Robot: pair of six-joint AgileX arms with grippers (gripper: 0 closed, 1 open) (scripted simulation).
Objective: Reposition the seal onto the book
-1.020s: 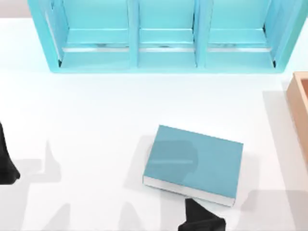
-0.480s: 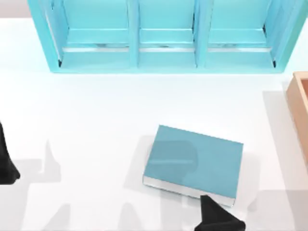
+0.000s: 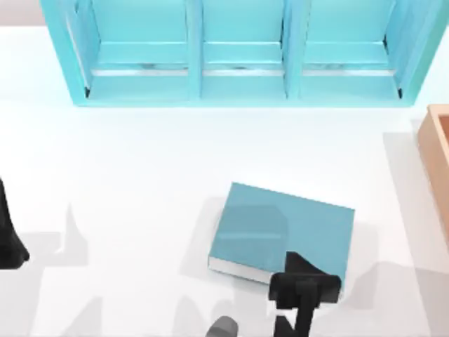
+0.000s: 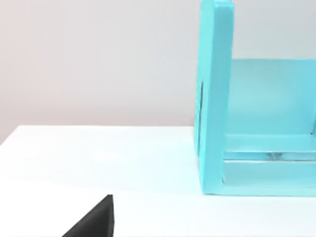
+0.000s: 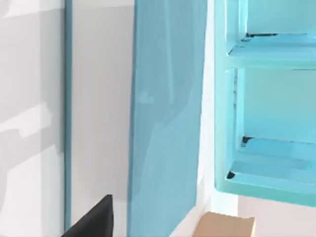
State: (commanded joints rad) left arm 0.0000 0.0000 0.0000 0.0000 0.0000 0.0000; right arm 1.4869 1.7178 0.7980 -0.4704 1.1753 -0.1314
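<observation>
The right tool is over the near right corner of the book, close to the counter's near edge, and the arm behind it runs off the picture. From above it is a black block with two short prongs, so I cannot tell whether its fingers are apart or together, nor whether anything sits between them. The seal cannot be made out anywhere; if the right tool carries it, the tool's body hides it.

The book lies flat on the white counter, a little toward the right of the middle and turned slightly askew, its pale page edges facing the near edge. In the right wrist view its teal cover stands beside the page block.

The left tool is parked at the counter's left edge, cut off there; its fingers cannot be judged either.

A cyan bookshelf spans the far edge, and a tan wooden box is cut off at the right edge.
</observation>
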